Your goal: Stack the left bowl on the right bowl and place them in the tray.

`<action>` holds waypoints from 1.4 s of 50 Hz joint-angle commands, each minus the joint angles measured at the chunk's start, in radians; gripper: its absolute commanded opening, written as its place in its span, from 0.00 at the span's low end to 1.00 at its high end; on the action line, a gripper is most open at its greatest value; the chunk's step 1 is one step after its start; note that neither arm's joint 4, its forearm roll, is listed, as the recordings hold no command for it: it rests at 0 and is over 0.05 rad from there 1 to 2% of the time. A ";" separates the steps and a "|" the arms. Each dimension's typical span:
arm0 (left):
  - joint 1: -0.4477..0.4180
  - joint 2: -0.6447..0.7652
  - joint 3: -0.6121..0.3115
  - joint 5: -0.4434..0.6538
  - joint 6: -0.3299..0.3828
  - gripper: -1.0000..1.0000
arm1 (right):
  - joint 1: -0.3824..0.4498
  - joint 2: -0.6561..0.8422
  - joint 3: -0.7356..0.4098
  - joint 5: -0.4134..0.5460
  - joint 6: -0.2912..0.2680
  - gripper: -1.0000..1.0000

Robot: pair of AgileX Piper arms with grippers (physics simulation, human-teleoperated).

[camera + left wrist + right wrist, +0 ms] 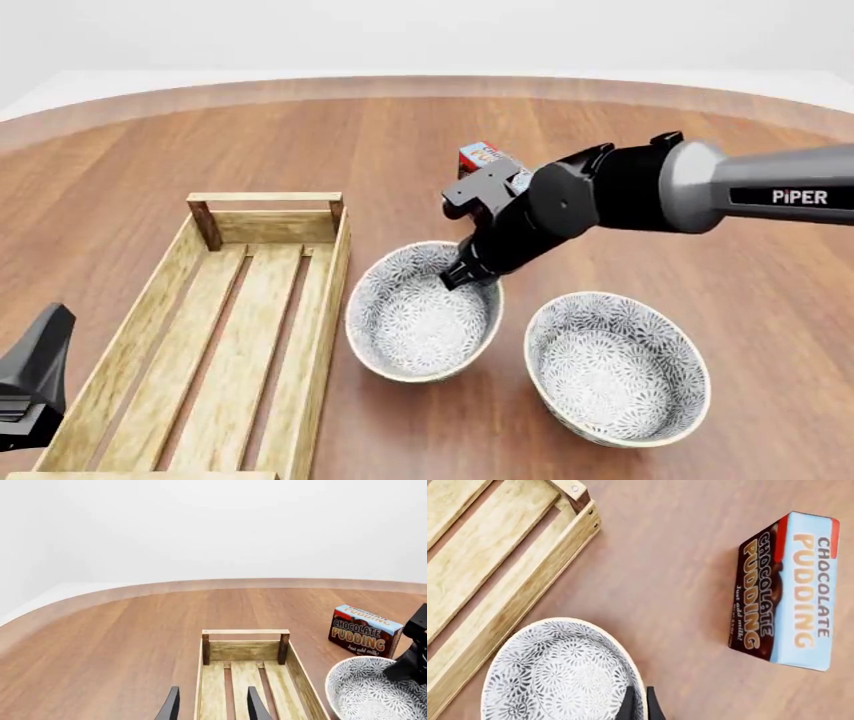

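The left bowl [424, 315], white with a grey flower pattern, stands beside the tray's right wall. The right bowl [617, 368], of the same pattern, stands to its right, a small gap apart. My right gripper [461, 275] is shut on the left bowl's far rim; in the right wrist view its gripper [640, 706] pinches the rim of that bowl [554, 680]. The tray [227, 330], a long light-wood crate, lies at the left and holds nothing. My left gripper [213, 707] is open and empty above the tray's [243, 652] near end.
A chocolate pudding box [483, 157] stands behind the right arm; it also shows in the left wrist view [365, 630] and the right wrist view [790, 590]. The left arm's dark body [34, 385] sits at the front left corner. The table's curved far edge [427, 85] runs across the back.
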 commanded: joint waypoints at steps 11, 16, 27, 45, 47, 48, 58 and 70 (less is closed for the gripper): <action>0.000 0.000 0.000 0.000 0.000 1.00 | -0.043 -0.122 -0.072 0.104 -0.049 0.00; 0.000 0.000 0.000 0.000 0.000 1.00 | -0.052 -0.162 -0.098 0.128 -0.055 0.00; 0.000 0.000 0.000 0.000 0.000 1.00 | -0.084 -0.272 -0.144 0.178 -0.053 0.00; 0.000 0.000 0.000 0.000 0.000 1.00 | -0.137 -0.490 -0.083 0.204 0.008 0.00; 0.000 0.000 0.000 0.000 0.000 1.00 | -0.134 -0.523 -0.067 0.206 0.023 0.00; 0.000 0.000 0.000 0.000 0.000 1.00 | -0.136 -0.534 -0.058 0.206 0.027 0.00; 0.000 0.000 0.000 0.000 0.000 1.00 | -0.155 -0.663 0.043 0.200 0.086 0.00; 0.000 0.000 0.000 0.000 0.000 1.00 | -0.193 -0.788 0.138 0.202 0.133 0.00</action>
